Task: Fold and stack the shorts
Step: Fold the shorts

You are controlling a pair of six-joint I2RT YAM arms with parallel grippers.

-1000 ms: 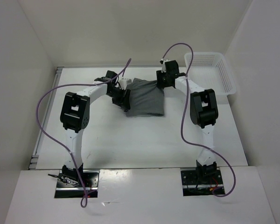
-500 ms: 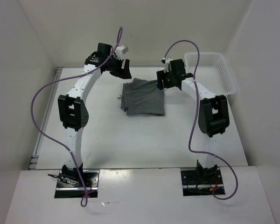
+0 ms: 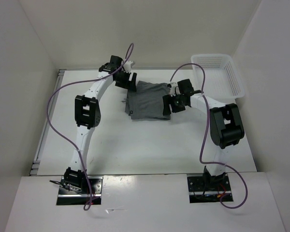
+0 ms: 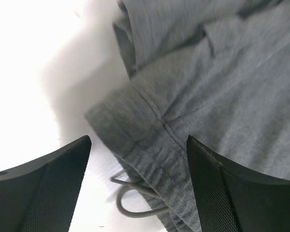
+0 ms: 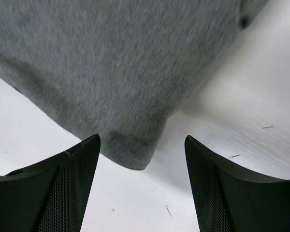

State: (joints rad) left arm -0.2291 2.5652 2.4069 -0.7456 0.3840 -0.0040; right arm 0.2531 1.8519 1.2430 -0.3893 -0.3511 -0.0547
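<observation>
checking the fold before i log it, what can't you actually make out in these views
- Top external: the right pincer covers the right edge of the soft medium-grey fabric shorts; whether it touches them cannot be told.
- Top external: the fold layers are too small to count.
- Left wrist: the shorts run off the top and right edges; the thin grey drawstring disappears under the waistband.
- Right wrist: the fabric is blurred and cut off by the top edge.
</observation>
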